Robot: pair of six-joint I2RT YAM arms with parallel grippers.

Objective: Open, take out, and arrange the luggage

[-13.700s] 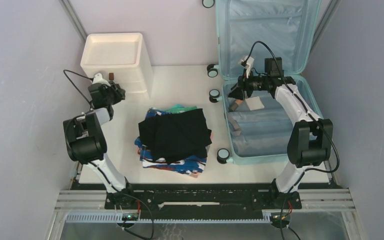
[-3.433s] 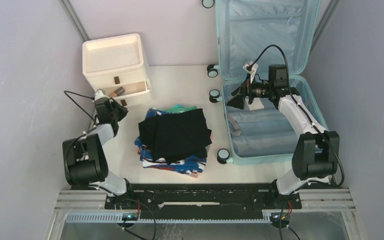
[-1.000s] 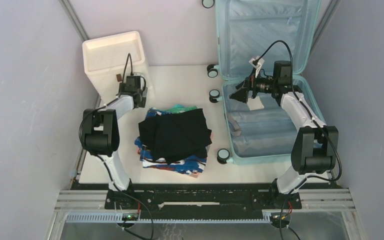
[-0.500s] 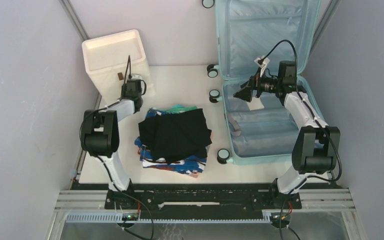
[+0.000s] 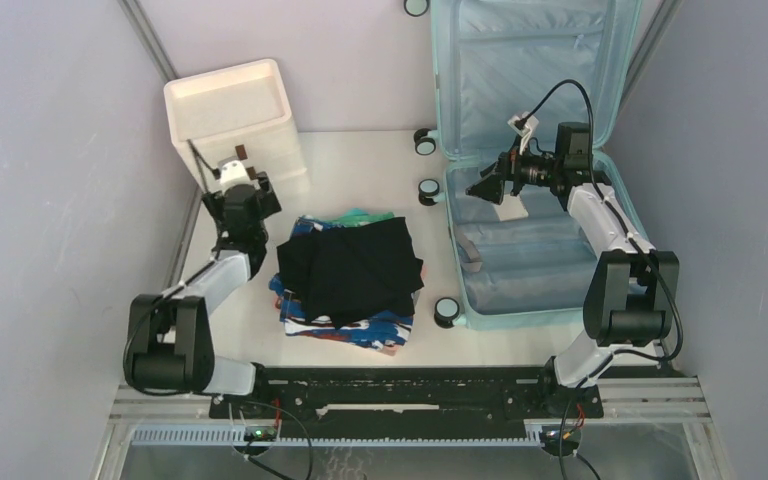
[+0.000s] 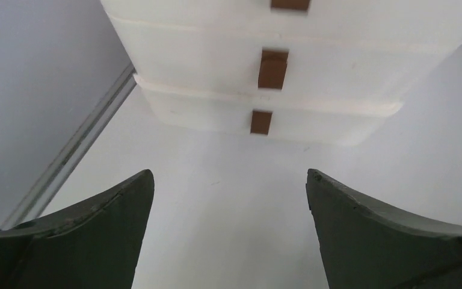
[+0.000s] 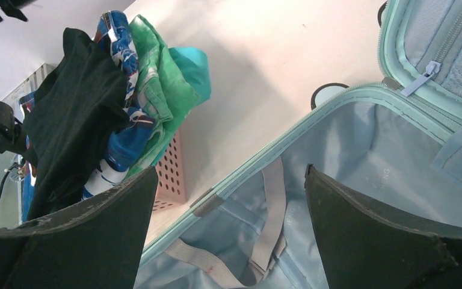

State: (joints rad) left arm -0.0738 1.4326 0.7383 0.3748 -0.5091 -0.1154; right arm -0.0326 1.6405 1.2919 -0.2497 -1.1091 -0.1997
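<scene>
Currently the luggage (image 5: 520, 265) occupies the right side of the overhead view, resting on the white surface (image 5: 360, 165) with its lid (image 5: 530, 60) swung up against the back wall at the upper right of the frame. Its lower shell lies flat and shows light blue lining crossed by a grey strap (image 7: 274, 205). A zipper pull (image 7: 418, 81) hangs at the lid edge in the upper right of the right wrist view. Caster wheels (image 5: 447, 311) project from the shell's left edge. The right hand (image 7: 230, 168) hovers over the upper left part of the lower shell; its fingers stand wide apart and nothing is between them. The left hand (image 6: 229, 174) sits at centre left of the overhead view, just below the cream-white drawer cabinet (image 5: 230, 105), apart from it. Its fingers are likewise spread wide and hold nothing. In the left wrist view the cabinet front fills the top of the frame, with three brown handles (image 6: 273, 68) stacked in a column. A pile of folded clothes (image 5: 350, 270), topped by a black garment, lies at the centre of the surface between the two arms. The right wrist view shows this pile resting in a perforated pink basket (image 7: 171, 174), just beside the luggage.
</scene>
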